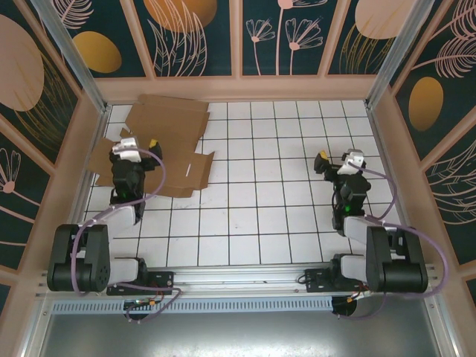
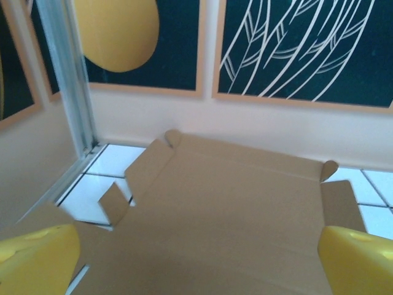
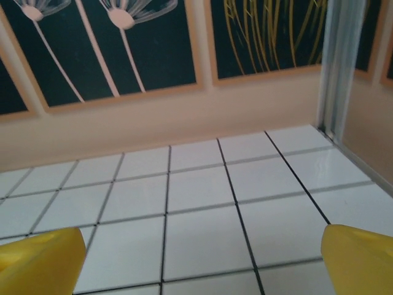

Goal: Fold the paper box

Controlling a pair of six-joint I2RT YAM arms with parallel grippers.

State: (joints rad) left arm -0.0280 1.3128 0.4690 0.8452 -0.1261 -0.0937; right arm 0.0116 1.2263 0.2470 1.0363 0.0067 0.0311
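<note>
The paper box [image 1: 172, 134] is a flat brown die-cut cardboard sheet with flaps, lying unfolded at the far left of the white tiled table. My left gripper [image 1: 138, 143] hovers over its near-left part, open, its yellow fingertips [image 2: 37, 258] spread wide above the sheet [image 2: 227, 209] with nothing between them. My right gripper [image 1: 336, 158] is on the right side of the table, far from the cardboard. It is open too, yellow fingertips [image 3: 359, 261] wide apart above bare tiles [image 3: 202, 221].
Wooden walls with dark floral panels enclose the table on three sides. A metal post [image 2: 70, 80] stands in the far-left corner beside the cardboard. Another post [image 3: 341, 61] stands in the far-right corner. White tiles [image 1: 275, 201] lie between the two arms.
</note>
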